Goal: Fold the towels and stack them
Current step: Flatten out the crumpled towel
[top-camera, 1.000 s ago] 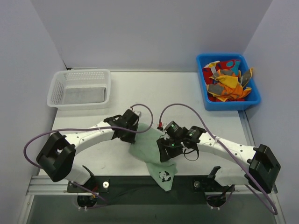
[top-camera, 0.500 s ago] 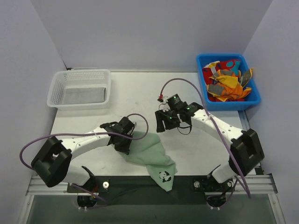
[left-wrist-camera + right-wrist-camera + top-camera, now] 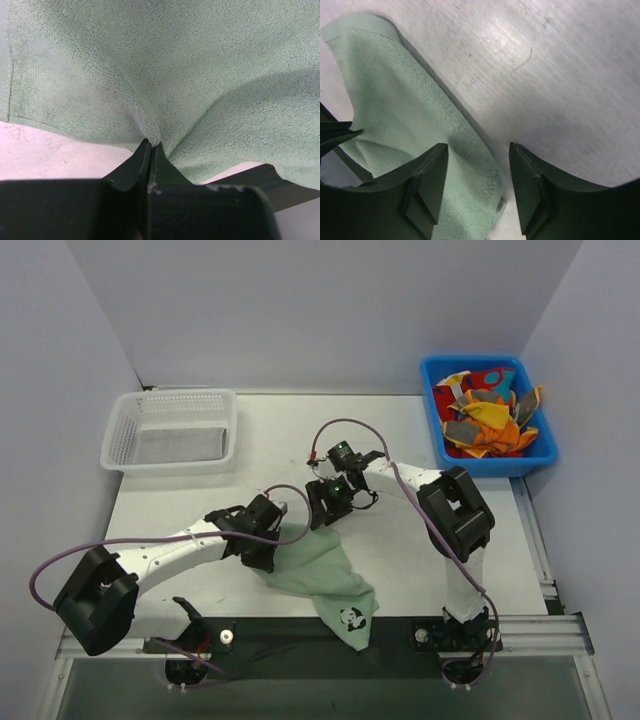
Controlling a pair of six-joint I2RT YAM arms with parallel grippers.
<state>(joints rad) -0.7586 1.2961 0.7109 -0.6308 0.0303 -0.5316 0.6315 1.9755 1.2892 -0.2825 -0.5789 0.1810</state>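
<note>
Wrist views: left gripper clamped on a pinch of green towel at near centre of the table, right gripper half open over its far edge — a shallow bite may slip, or the overhanging corner drag it off.

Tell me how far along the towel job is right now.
Done: one grey towel lies flat in the white basket. In hand: the left hand is pinched shut on the green panda towel, which lies rumpled and unfolded; the right hand hovers open over its edge. Left: folding that one, plus the tangled pile of towels in the blue bin.
</note>
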